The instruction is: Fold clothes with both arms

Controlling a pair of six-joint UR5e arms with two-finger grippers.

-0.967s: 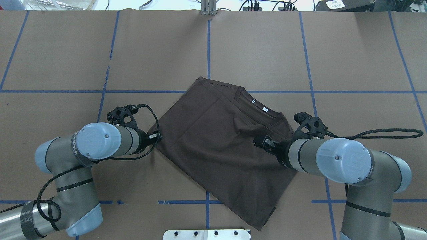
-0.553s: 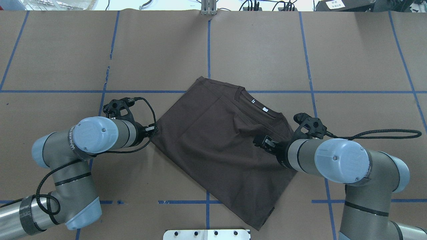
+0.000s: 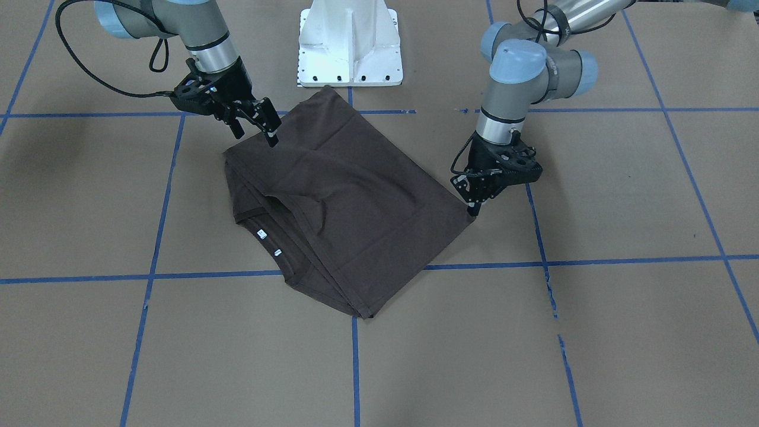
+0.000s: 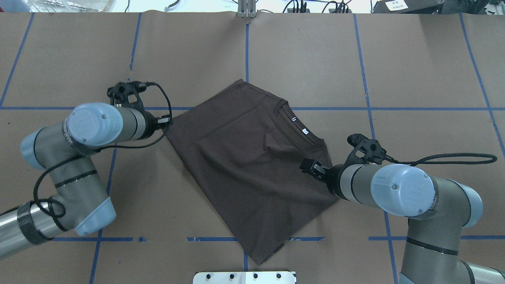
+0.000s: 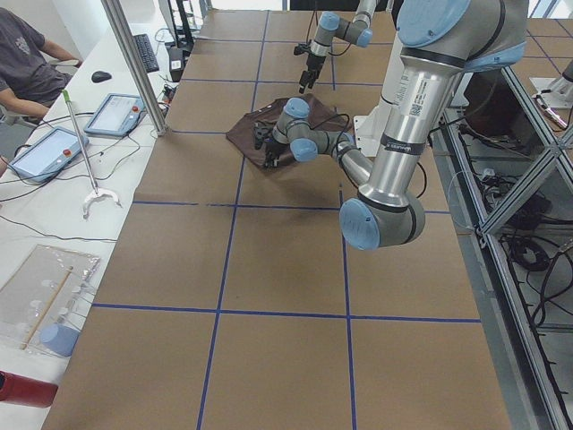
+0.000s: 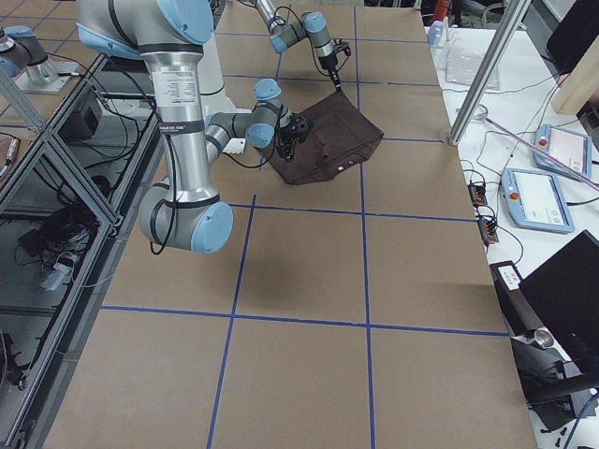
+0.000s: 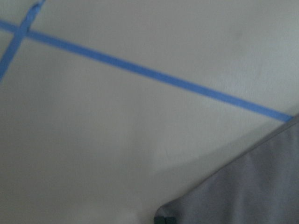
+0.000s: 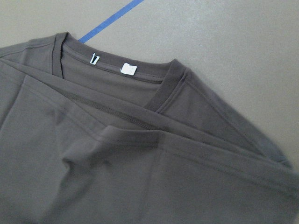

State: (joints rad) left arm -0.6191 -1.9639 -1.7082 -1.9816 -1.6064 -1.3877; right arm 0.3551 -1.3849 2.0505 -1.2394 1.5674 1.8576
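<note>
— Left tool [image 3: 473, 206] has swung outward and farther from the robot, dragging the T-shirt [image 4: 244, 169] along. The whole garment has slid and turned on the tabletop [image 4: 414, 79].
— Is it gripping?
— Yes, pinched together on the shirt's left corner. Right tool [image 4: 311, 167] hovers over the opposite edge, beside the collar [image 4: 300, 125]. Its fingers look apart and hold nothing.
— And the lie?
— Folded flat mid-tabletop, long axis running from far-left to near-right. Cloth stretches from the left tool toward the robot's right. The collar edge lies nearer the right arm, so I'd judge that side falls to it.
</note>
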